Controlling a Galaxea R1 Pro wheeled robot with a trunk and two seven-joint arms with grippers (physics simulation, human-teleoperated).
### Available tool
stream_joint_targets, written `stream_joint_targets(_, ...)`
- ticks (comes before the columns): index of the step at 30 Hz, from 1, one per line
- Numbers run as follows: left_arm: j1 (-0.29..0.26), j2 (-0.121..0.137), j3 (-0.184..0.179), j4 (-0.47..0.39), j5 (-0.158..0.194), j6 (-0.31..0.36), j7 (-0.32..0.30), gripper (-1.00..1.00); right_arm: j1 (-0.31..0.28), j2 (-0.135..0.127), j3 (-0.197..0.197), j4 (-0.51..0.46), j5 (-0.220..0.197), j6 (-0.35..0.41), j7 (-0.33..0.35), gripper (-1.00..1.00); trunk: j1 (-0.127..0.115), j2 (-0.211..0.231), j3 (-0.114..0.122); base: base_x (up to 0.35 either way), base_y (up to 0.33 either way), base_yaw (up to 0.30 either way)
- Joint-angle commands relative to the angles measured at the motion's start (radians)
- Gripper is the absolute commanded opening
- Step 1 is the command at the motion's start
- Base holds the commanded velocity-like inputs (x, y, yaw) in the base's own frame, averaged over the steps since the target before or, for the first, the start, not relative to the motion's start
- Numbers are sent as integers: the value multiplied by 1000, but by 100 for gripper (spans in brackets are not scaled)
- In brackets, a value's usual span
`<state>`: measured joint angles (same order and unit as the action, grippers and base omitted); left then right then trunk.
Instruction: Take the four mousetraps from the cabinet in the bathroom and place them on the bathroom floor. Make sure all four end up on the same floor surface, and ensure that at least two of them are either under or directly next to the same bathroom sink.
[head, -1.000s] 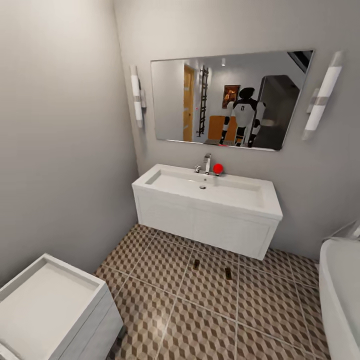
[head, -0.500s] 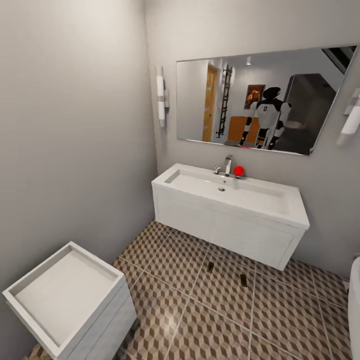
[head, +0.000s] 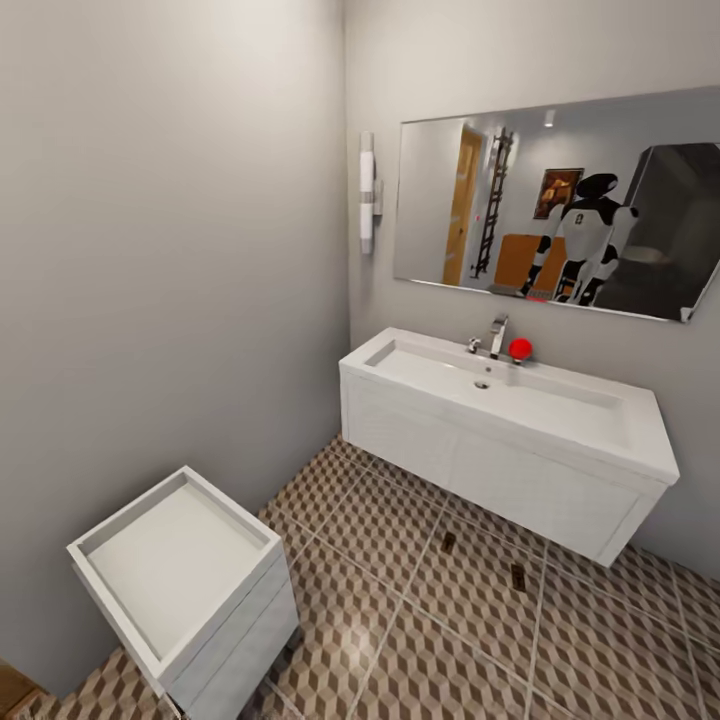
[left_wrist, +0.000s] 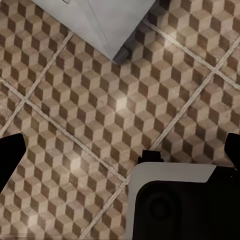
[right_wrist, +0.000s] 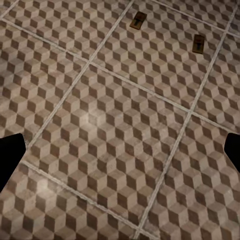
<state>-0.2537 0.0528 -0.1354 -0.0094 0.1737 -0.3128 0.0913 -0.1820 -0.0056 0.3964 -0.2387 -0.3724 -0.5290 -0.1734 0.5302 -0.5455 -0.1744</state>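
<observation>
I see two small tan wooden mousetraps (head: 448, 541) (head: 518, 577) lying flat on the cube-patterned brown and beige tiled floor (head: 400, 620), just in front of the white flat-panelled vanity sink (head: 520, 470), near each other but apart. Each trap's long axis runs roughly towards the vanity. The basin holds nothing; a red ball (head: 520, 348) sits beside its chrome tap (head: 497, 335). My left gripper (left_wrist: 120, 150) and right gripper (right_wrist: 120, 152) both have fingertips spread wide, holding nothing.

A home bathroom: a white wall-hung vanity sink (head: 520, 440) with a chrome tap (head: 497, 335) sits under a wide wall mirror (head: 560, 215), a white square cabinet (head: 185, 580) near left, on cube-patterned brown-beige floor tiles (head: 400, 600).
</observation>
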Motion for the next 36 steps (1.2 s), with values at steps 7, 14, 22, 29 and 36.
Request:
stream_joint_targets(7,-1,0,-9,1,7,-3,2,100,-1,-1,9,1,-3,-2,-8,100,0,-1,-2,0,0,239)
stream_joint_targets(14,-1,3,-9,2,8,-13,2,100,-1,-1,9,0,-3,-3,-8,100,0,-1,-2,0,0,249)
stream_joint_targets(22,-1,4,-9,5,9,-16,2,100,-1,-1,9,-1,-3,-3,-8,100,0,-1,-2,0,0,257)
stream_joint_targets(29,-1,3,-9,5,9,-16,2,100,-1,-1,9,0,-3,-2,-8,100,0,-1,-2,0,0,258)
stream_joint_targets(36,-1,3,-9,5,9,-16,2,100,-1,-1,9,0,-3,-2,-8,100,0,-1,-2,0,0,258)
